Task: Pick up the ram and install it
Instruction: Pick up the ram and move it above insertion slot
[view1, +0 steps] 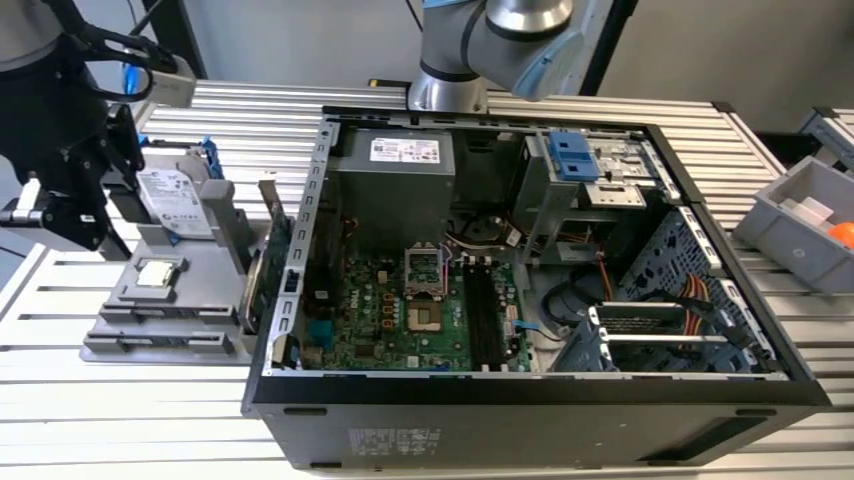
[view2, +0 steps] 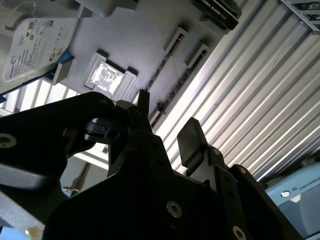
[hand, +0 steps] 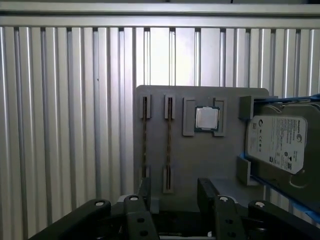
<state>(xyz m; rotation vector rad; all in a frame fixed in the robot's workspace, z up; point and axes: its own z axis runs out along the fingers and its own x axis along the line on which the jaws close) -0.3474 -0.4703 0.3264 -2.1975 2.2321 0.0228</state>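
Observation:
Two ram sticks (hand: 145, 140) (hand: 169, 145) stand on edge, side by side, in the slots of a grey fixture (hand: 200, 160); I see them as thin dark lines. My gripper (hand: 176, 192) hovers above the fixture's near edge, open, with nothing between its black fingers (hand: 207, 190). In the second wrist view the gripper (view2: 167, 117) is above the same fixture. In the exterior view the gripper (view1: 67, 225) hangs at the exterior view's left, over the fixture (view1: 160, 330), apart from the open computer case (view1: 287, 300). The black motherboard slots (view1: 483, 320) lie inside the case.
On the fixture, a small square silver chip (hand: 206, 118) sits beside the ram and a silver hard drive (hand: 280, 145) with blue clips lies past it. The arm's base (view1: 447, 90) stands behind the case. A grey bin (view1: 801, 225) is at the exterior view's right.

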